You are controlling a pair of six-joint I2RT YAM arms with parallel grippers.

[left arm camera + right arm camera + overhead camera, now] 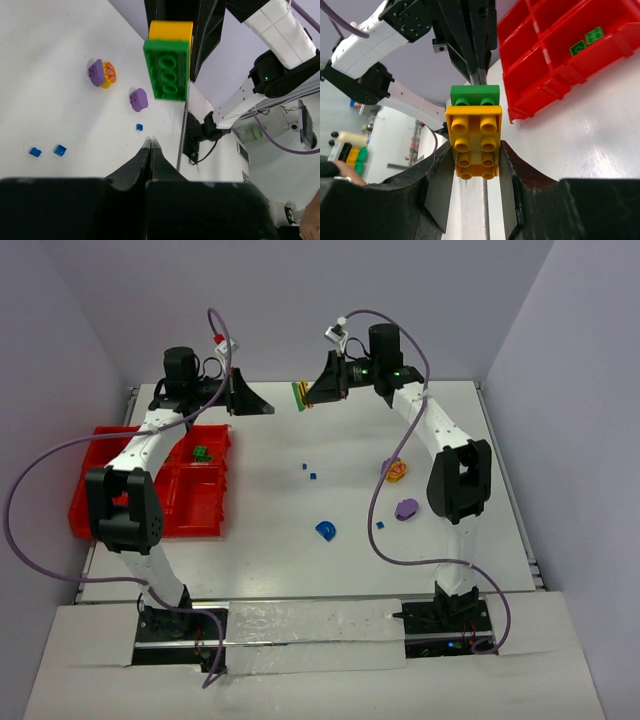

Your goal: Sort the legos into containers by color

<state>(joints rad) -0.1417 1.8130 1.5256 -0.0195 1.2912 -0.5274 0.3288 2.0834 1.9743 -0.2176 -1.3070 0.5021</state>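
Note:
My right gripper (312, 395) (476, 151) is shut on a yellow lego (474, 145), held in the air over the far side of the table. A green lego (474, 94) (167, 70) (299, 397) is stuck to that block's far end. My left gripper (270, 409) (150, 142) is shut with nothing between its fingers. It points at the green lego from a short gap away. The red containers (110, 505) (555, 65) stand at the left, and two green legos (203, 453) (586, 41) lie in one compartment.
On the table lie a blue arch (325, 530), a purple piece (406, 508) (138, 99), an orange and yellow piece (395, 471) (102, 73), and tiny blue bits (308, 471) (60, 149). The table's back edge and the wall are just behind both grippers.

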